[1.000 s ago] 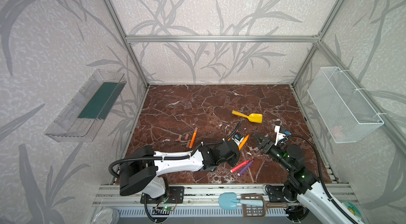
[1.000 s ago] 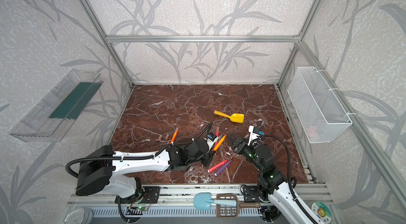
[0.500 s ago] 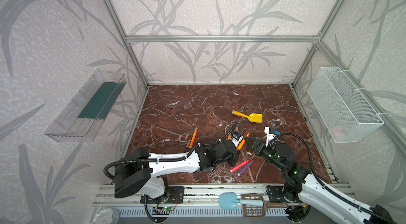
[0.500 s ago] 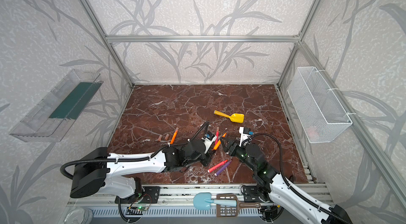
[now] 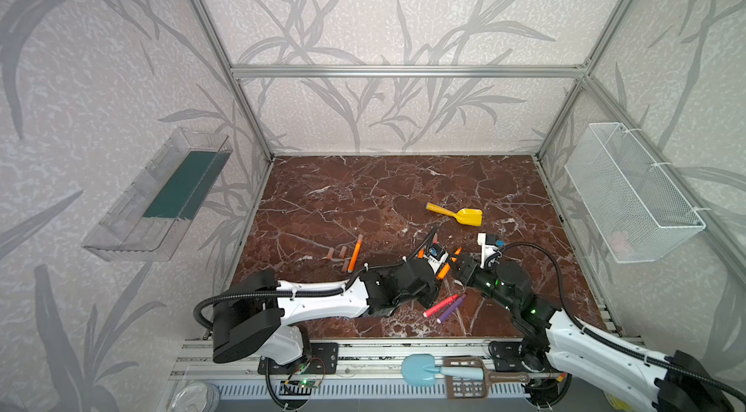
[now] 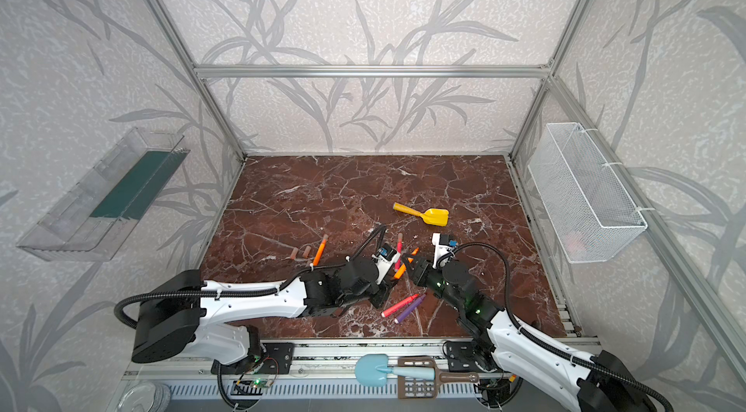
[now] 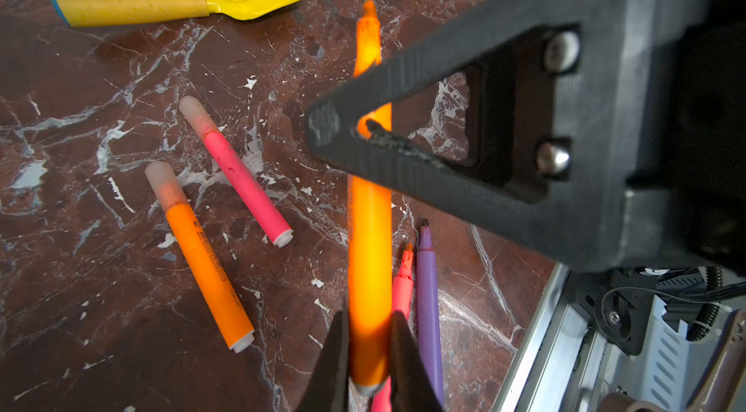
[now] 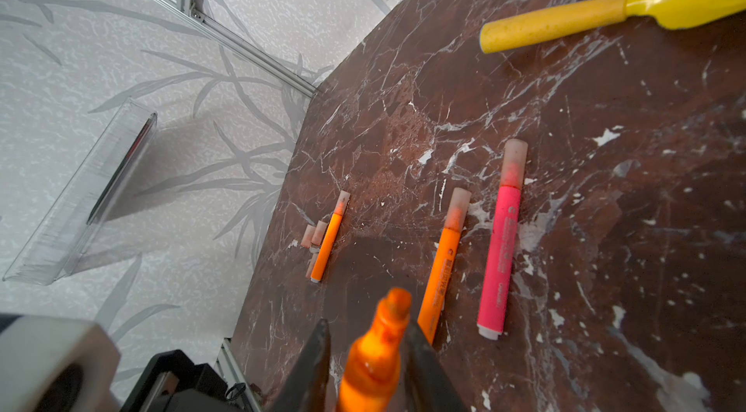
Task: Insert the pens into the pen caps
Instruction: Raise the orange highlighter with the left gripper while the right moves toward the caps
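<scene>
My left gripper (image 7: 370,313) is shut on the white-ended back of an uncapped orange pen (image 7: 369,236), held above the marble floor near the front middle (image 5: 444,268). My right gripper (image 8: 367,325) has come in from the right, its fingers closed on that pen's tip end (image 8: 375,357). A capped pink pen (image 8: 500,252) and a capped orange pen (image 8: 442,264) lie beyond. Another capped orange pen (image 5: 354,253) lies further left beside loose pen caps (image 5: 337,253). An uncapped red-pink pen (image 5: 442,305) and a purple pen (image 5: 452,308) lie side by side near the front edge.
A yellow toy scoop (image 5: 460,214) lies behind the grippers. A white wire basket (image 5: 629,196) hangs on the right wall and a clear tray (image 5: 161,196) on the left wall. A blue scoop (image 5: 420,369) rests on the front rail.
My right gripper has moved left to the pen held by my left gripper, and its jaws have closed around the tip end. The left gripper has kept its hold.
</scene>
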`<state>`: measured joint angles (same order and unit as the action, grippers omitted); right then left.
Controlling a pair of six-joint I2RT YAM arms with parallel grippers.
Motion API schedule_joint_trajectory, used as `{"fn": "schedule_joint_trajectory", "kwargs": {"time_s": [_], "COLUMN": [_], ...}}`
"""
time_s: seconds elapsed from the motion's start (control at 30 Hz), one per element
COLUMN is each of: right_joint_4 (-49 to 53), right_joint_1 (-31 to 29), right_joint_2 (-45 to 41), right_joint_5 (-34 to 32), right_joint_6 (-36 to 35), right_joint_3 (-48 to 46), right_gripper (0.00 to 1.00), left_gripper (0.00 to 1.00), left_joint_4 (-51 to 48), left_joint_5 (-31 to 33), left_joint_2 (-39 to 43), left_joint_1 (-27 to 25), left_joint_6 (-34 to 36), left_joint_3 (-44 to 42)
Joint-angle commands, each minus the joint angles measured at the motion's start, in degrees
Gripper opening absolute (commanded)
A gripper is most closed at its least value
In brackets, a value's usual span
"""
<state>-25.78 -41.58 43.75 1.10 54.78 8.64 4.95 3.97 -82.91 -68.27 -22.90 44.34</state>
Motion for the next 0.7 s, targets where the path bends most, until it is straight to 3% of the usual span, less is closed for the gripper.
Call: {"fn": "schedule_joint_trajectory", "kwargs": {"time_s": [0.0, 0.1, 0.27, 0.5, 0.67], "right_joint_4": [-0.79, -0.59, -2.97, -2.41, -2.75], "right_joint_1": [-0.43, -0.69, -3.06, -8.53, -9.53], "right_joint_2": [-0.73, -1.11, -1.17, -4.18, -4.04], "right_joint_5": [-1.23, -1.50, -2.47, -7.37, -7.70], "right_joint_6": [-0.19, 0.49, 4.20, 5.14, 6.43], "right_joint_3": [2.03, 1.99, 0.18, -0.03, -0.06], "right_gripper": [0.19, 0.12, 0.05, 0.04, 0.04], "left_gripper": [0.00, 0.02, 0.22, 0.38, 0.41], "left_joint_4": [0.37, 0.07, 0.65, 2.33, 3.64], "left_joint_5": [-0.43, -0.29, 0.03, 0.34, 0.54], "left_joint_2": [-0.47, -0.46, -0.82, -1.80, -1.94], "left_joint_1": [-0.20, -0.20, -0.22, -0.25, -0.24], "left_joint_6": [0.89, 1.27, 0.94, 0.67, 0.66], "left_joint_3": [1.84, 2.40, 2.89, 2.90, 2.77]}}
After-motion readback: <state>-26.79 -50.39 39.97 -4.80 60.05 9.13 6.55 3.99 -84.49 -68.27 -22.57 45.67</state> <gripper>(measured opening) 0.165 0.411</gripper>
